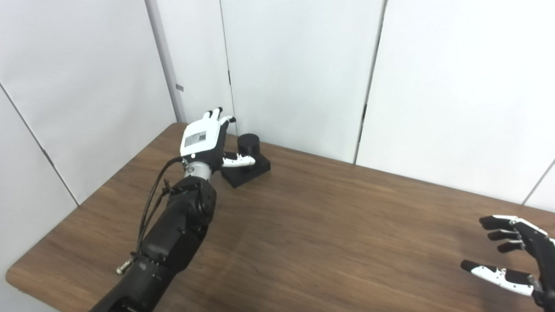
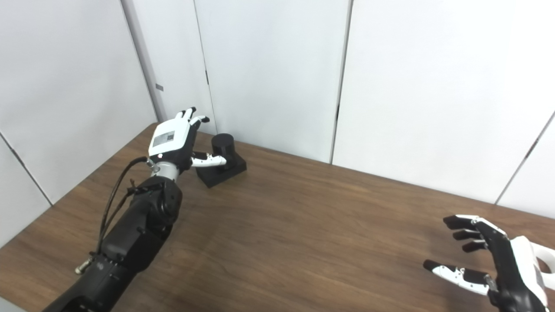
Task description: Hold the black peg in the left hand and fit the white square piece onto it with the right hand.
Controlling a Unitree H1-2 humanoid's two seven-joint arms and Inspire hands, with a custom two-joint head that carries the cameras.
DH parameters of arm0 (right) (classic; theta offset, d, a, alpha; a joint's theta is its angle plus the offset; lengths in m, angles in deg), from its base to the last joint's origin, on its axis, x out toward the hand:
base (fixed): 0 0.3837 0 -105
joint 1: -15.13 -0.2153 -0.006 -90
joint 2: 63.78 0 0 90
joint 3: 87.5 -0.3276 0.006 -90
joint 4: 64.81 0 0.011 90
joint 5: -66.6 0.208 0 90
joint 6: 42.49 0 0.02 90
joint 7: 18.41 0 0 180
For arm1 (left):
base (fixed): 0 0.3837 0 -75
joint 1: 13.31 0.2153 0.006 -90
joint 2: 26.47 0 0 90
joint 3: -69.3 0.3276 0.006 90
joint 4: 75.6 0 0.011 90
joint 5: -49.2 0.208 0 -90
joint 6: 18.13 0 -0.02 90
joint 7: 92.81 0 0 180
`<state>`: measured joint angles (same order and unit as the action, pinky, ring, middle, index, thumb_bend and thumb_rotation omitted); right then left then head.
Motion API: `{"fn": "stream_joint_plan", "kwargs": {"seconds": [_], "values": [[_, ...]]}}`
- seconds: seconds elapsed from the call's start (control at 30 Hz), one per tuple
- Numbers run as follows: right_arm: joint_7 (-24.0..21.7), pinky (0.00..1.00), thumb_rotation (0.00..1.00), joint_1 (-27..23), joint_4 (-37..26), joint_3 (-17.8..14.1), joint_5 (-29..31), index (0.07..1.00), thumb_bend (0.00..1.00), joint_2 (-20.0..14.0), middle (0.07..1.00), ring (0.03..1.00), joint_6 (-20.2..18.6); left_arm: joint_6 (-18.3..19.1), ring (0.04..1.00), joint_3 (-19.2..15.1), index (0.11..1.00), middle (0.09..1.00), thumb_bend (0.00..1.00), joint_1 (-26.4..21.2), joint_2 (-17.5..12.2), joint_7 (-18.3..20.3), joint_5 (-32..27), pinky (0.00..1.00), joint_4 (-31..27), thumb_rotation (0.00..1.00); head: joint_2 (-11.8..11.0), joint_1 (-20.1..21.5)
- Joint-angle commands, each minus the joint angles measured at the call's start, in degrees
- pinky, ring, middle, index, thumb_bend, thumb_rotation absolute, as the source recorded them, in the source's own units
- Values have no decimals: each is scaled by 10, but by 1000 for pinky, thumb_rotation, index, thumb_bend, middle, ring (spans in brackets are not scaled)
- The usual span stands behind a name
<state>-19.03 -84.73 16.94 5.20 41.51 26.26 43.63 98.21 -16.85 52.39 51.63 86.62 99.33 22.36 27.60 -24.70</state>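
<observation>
Spanning your whole view, the brown worktop [image 1: 329,225] carries the black peg [image 1: 246,159] at its far left, upright on a square base. Your left robot hand [image 1: 204,138] sits just beside the peg, fingers spread, thumb reaching across the base. Your right robot hand [image 2: 490,260] hovers open, well apart.

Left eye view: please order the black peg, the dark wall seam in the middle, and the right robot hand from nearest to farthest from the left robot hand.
1. black peg: just right of the left robot hand, by its thumb, at the table's far left.
2. wall seam: in the middle, behind the table's far edge.
3. right robot hand: open, at the near right edge.
</observation>
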Motion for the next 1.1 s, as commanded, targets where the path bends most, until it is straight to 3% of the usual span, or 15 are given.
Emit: {"fn": "stream_joint_plan", "kwargs": {"seconds": [0.0, 0.23, 0.43, 0.7, 0.9, 1.07], "values": [[2, 533, 0, -13, -26, -5, 2, 648, 664, -6, 673, 633, 11, 5, 1000, -5, 861, 1000, 1000, -35, -20, 5, 20, 819, 4, 551, 4, 0], [-1, 538, 0, -12, -36, -4, -3, 651, 663, -4, 674, 631, 1, 6, 1000, -10, 857, 1000, 1000, -42, -16, 21, 32, 806, 26, 574, 8, 1], [-6, 539, 0, -10, -41, -4, -1, 650, 658, -3, 670, 632, -2, 6, 1000, -21, 876, 1000, 1000, -53, -5, 67, 65, 829, 36, 588, 9, 2], [-14, 537, 0, -7, -61, -4, -6, 649, 653, 1, 672, 633, -22, 6, 1000, -9, 863, 1000, 1000, -69, -7, 109, 109, 859, 72, 606, 13, 4], [-20, 551, 0, -7, -69, -5, -7, 653, 653, 3, 680, 643, -38, 6, 1000, 0, 853, 1000, 1000, -79, -6, 124, 113, 895, 97, 583, 15, 6], [-22, 544, 0, -6, -80, -3, -10, 654, 651, 3, 681, 646, -47, 6, 1000, -12, 843, 1000, 1000, -80, 6, 133, 96, 932, 102, 565, 18, 9]]}}
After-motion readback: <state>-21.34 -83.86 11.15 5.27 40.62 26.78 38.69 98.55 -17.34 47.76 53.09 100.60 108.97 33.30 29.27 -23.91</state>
